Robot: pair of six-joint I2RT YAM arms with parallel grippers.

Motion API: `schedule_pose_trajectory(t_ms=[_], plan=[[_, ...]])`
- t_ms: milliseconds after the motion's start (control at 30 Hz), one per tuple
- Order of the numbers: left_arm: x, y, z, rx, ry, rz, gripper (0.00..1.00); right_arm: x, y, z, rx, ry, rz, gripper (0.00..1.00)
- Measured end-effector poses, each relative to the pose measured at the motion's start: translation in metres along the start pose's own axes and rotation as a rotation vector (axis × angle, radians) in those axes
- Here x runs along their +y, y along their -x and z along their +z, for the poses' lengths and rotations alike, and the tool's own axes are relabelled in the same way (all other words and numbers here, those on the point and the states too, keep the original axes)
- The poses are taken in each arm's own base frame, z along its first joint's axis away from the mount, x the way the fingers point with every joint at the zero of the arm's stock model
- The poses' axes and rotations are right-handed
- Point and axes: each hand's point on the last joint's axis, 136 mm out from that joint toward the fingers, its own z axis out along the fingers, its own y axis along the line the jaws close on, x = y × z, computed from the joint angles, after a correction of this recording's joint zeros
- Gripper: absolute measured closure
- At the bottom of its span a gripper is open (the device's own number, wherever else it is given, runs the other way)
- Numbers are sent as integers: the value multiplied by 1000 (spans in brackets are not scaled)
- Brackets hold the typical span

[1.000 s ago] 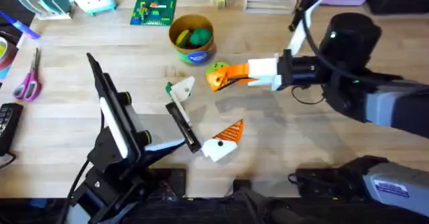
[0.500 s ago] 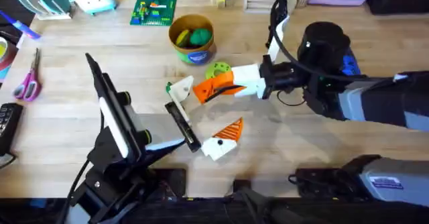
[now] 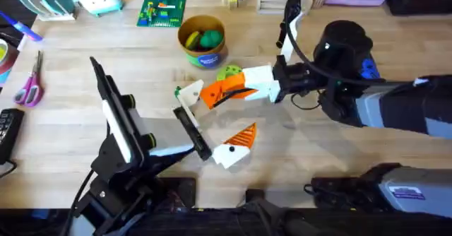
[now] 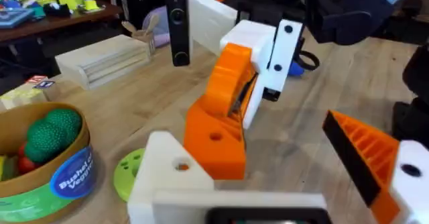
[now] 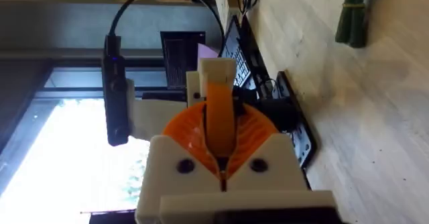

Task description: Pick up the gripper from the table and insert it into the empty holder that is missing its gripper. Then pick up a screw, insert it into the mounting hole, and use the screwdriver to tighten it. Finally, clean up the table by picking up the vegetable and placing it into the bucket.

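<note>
1. The right claw [image 3: 226, 91] is reaching in over the middle of the table with its fingers clamping the loose orange gripper pad [image 4: 214, 147]. The pad is sticking out past the fingertips.
2. The pad's free end is sitting right up against the white holder [image 3: 189, 92]. The left wrist view shows the two overlapping, but I cannot tell whether the pad is seated in it.
3. The holder is forming one finger of the left claw [image 3: 222, 114], and its face is showing bare white with a small dark hole.
4. The left claw is standing wide open and gripping nothing. Its other finger [image 3: 233, 151] is carrying an orange ribbed pad and is sitting well apart from the holder along the black rail [image 3: 192, 131].
5. The bucket [image 3: 203, 52] is standing upright on the table beyond the holder, with round green and yellow toy pieces lying inside it.
6. A green disc with holes [image 3: 229, 72] is lying flat on the table between the bucket and the right claw.
7. The vegetable [image 5: 353, 13] is lying on the bare wood and nothing is touching it.
8. The table [image 3: 70, 123] is also carrying a pair of scissors [image 3: 30, 84] far off on the left side.
</note>
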Motion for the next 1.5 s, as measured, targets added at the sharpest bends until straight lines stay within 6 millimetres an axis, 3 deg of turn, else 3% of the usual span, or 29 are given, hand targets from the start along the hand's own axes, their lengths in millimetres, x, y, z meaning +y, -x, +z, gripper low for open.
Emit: schedule_pose_trajectory(t_ms=[333,667,1000,1500], plan=[[0,2,0,-8,0,-37,9,-1,4,2,-30,-10,9,992],[2,0,0,0,11,-57,9,-5,1,26,-74,-50,-41,993],[6,1,0,-3,33,-59,9,-2,3,32,-85,-58,-85,993],[19,5,-1,-23,104,-53,10,7,7,48,21,-136,-267,994]])
